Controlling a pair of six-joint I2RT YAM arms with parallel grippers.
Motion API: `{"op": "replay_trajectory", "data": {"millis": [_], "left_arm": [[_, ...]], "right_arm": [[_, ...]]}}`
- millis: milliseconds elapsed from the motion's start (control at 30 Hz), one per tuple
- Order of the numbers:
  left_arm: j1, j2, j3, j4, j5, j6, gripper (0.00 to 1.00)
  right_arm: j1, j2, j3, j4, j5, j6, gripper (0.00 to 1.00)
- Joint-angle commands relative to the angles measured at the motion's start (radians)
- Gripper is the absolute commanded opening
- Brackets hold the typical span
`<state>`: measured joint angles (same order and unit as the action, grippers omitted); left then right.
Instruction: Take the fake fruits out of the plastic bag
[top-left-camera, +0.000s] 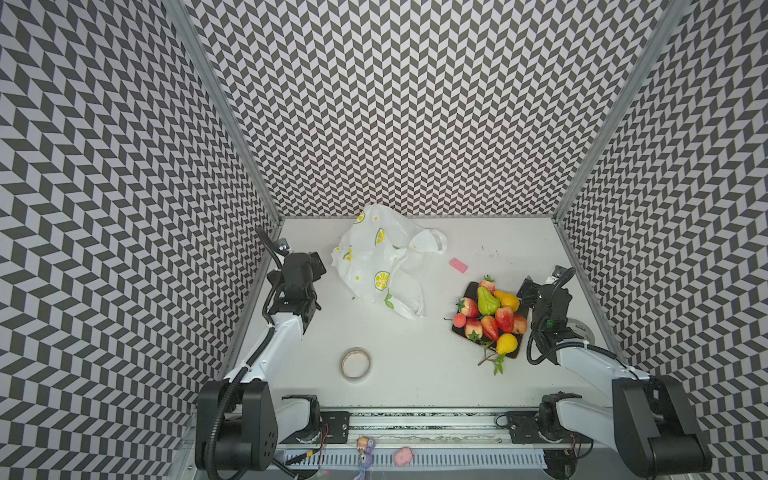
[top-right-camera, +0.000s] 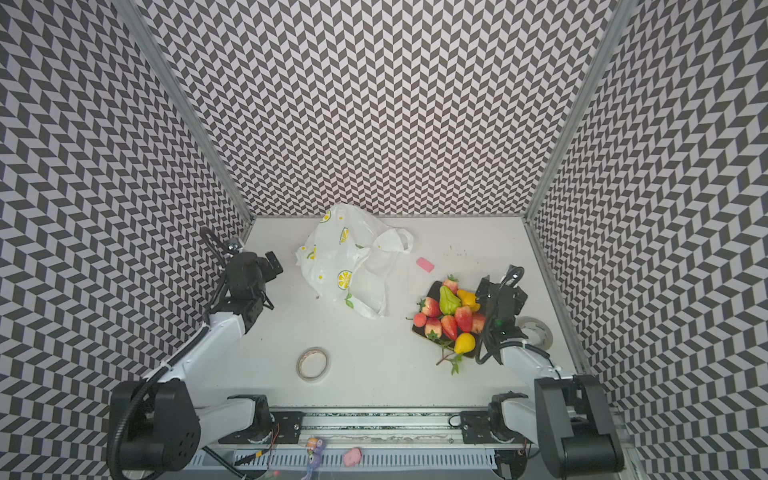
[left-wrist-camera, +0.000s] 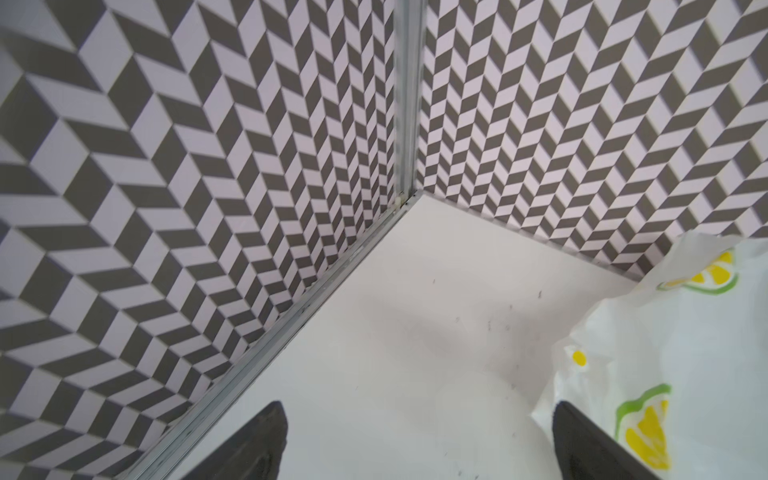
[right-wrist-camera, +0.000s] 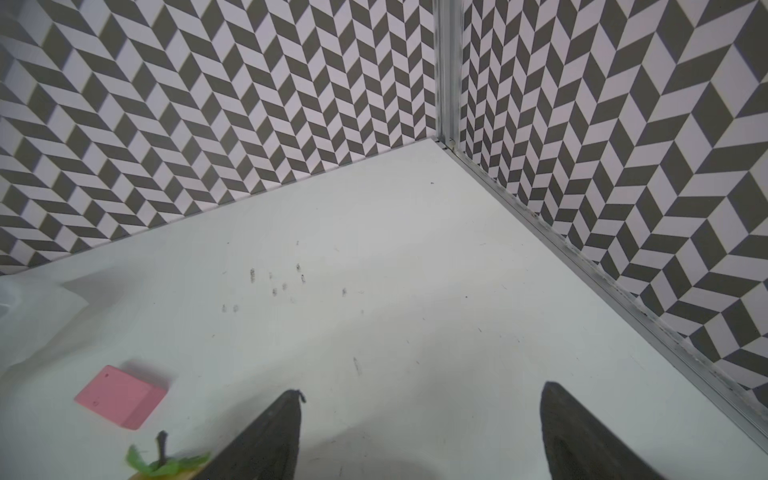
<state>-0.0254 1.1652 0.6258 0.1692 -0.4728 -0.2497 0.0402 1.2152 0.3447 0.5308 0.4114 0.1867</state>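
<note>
Both top views look down from high above the bench (top-left-camera: 415, 374), sharing the whole scene; the 2 wrist views sit low, facing far corners.

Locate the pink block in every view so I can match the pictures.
In a top view: pink block right of the plastic bag.
In a top view: pink block there too.
Left wrist: not in it.
Right wrist: pink block shows.
Landmark: plastic bag, also in left wrist.

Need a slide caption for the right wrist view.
Open right gripper over white table, small pink rectangular block lying off to one side.
</note>
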Motion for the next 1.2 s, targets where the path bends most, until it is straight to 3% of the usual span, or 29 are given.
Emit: {"op": "replay_trajectory", "data": {"millis": [0, 67, 233, 367, 500, 667, 800, 933, 1167], "left_arm": [[0.004, -0.096, -0.176, 0.315, -0.005, 0.096, 1.00], [0.004, -0.134, -0.292, 0.457, 0.054, 0.145, 1.00], [0.004, -0.123, -0.411, 0.612, 0.108, 0.165, 1.00], [0.004, -0.068, -0.498, 0.832, 0.157, 0.183, 1.00], [0.001, 0.040, -0.518, 0.997, 0.213, 0.200, 1.00], [-0.040, 0.246, -0.542, 1.267, 0.230, 0.234, 1.00], [-0.055, 0.408, -0.518, 1.393, 0.229, 0.266, 1.00], [-0.055, 0.379, -0.421, 1.156, 0.156, 0.223, 1.00], [-0.064, 0.395, -0.411, 1.163, 0.148, 0.240, 1.00]], "right_arm": [[-0.028, 0.046, -0.007, 0.299, -0.106, -0.063, 0.88], [-0.033, 0.088, -0.024, 0.379, -0.157, -0.080, 0.88], [-0.034, 0.197, -0.064, 0.563, -0.257, -0.109, 0.85], [-0.033, 0.279, -0.093, 0.686, -0.354, -0.151, 0.84], [-0.034, 0.349, -0.148, 0.861, -0.368, -0.149, 0.88], [-0.034, 0.328, -0.130, 0.780, -0.366, -0.149, 0.97], [-0.034, 0.327, -0.131, 0.764, -0.366, -0.148, 0.99], [-0.034, 0.334, -0.130, 0.775, -0.363, -0.150, 0.99], [-0.034, 0.337, -0.130, 0.791, -0.364, -0.150, 0.99]]}}
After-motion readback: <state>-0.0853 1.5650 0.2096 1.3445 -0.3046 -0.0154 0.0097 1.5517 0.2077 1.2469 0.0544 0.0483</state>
